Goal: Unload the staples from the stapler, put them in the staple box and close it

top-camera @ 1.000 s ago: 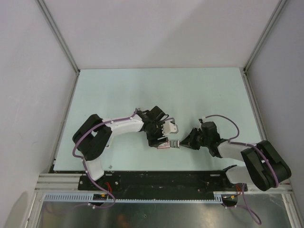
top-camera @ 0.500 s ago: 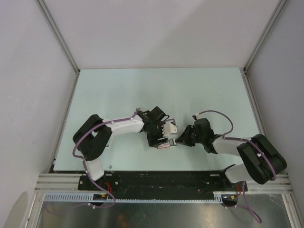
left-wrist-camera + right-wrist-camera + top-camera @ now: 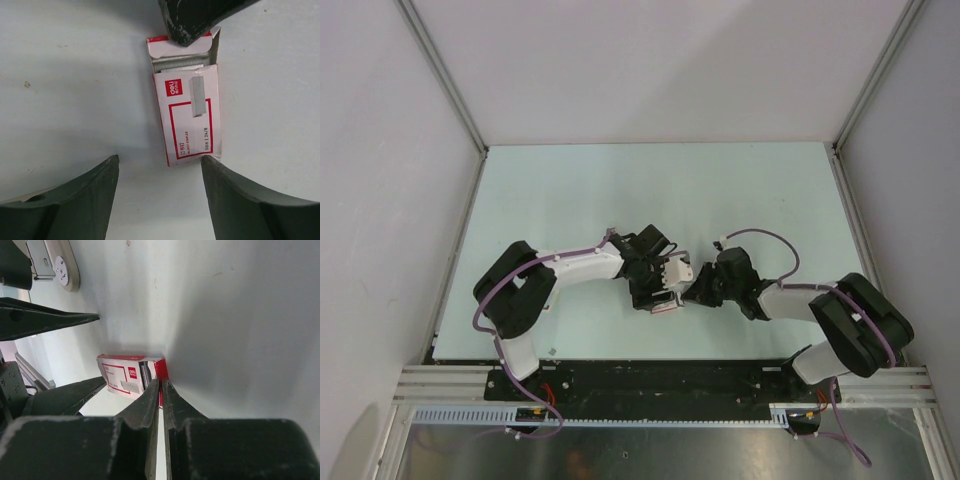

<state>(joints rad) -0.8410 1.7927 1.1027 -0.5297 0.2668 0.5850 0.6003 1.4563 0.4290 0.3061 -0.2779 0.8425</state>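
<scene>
Right gripper (image 3: 161, 382): fingers drawn almost together, tips at the open end of the staple box (image 3: 187, 120). Whether a strip is pinched between them cannot be told.
Left gripper (image 3: 160, 160): spread wide, holding nothing, straddling the box's closed end, one finger just beside a corner.
Staple box: red and white, flat on the table (image 3: 570, 190), flap open.
Staples (image 3: 180, 62): grey strips showing inside the open end.
Stapler (image 3: 67, 267): probably the beige body lying beyond the left fingers, apart from the box.

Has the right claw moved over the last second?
Yes. The right claw has shifted left, closing on the staple box, whose inner tray has slid into its sleeve.
</scene>
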